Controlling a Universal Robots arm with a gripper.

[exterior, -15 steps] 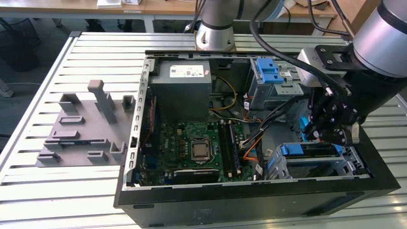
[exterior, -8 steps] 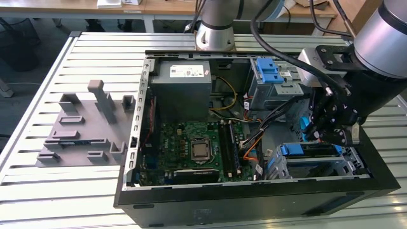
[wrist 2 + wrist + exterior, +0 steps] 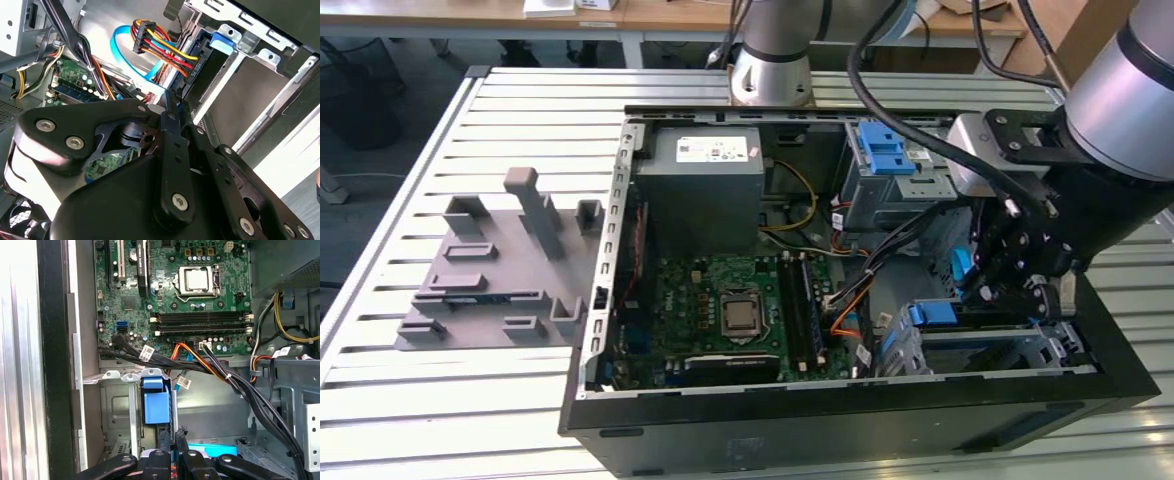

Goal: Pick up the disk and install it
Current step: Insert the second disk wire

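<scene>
In the first wrist view the gripper [image 3: 176, 450] pinches the stiff, breakable disk's [image 3: 156, 405] thin edge above its slot.

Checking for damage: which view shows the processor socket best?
The first wrist view: the processor socket faces the camera, unobstructed. The exterior view has it farther off, mid-board. The second wrist view catches motherboard behind cables.

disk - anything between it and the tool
Nothing visible. The tool is right at the blue-framed black disk inside the grey metal drive cage; the black and orange cable bundle runs off to one side.
</scene>
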